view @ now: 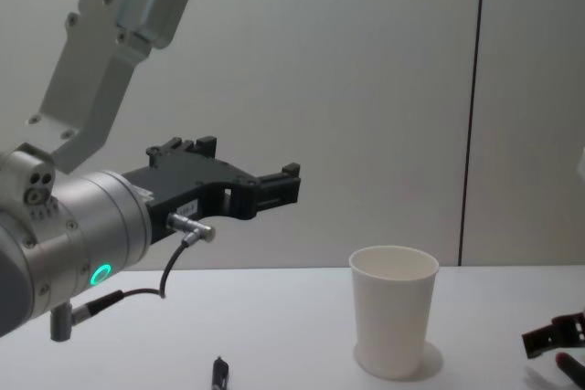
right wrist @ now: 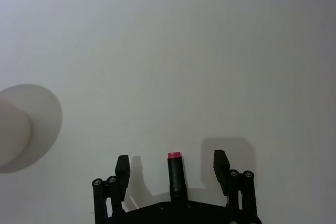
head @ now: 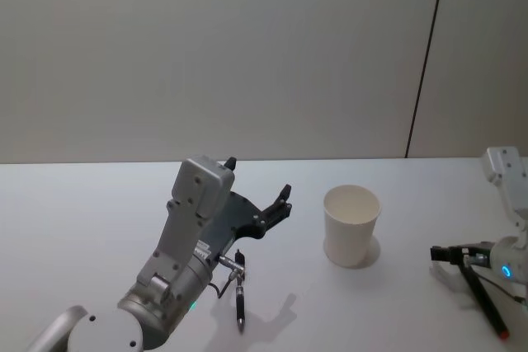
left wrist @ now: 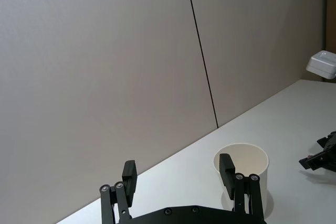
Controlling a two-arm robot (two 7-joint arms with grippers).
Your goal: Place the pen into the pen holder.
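Two pens on the surface (head: 82,228); the task does not say which one it means. The black pen (head: 240,302) lies near the near edge, left of centre, below the left arm. The red-capped pen (right wrist: 176,178) lies close to the right edge, partly under the right arm. The pen holder (head: 351,228) stands upright right of centre, well apart from both pens, and nothing shows inside it. The left claw (head: 258,179) hangs above the surface, spread and holding nothing, aimed toward the cup. The right claw (right wrist: 171,157) is low, also spread, with the red cap showing between its fingers and no contact on either side. Judgement: either pen is light, stiff and slim, with a smooth barrel that is likely to roll or slip. Grip across the mid-barrel, not at an end. The right claw seems lined up to close across its pen, so it probably needs no turning first. The paper cup is light and tips easily, so release the pen over the middle of the mouth, clear of the rim.
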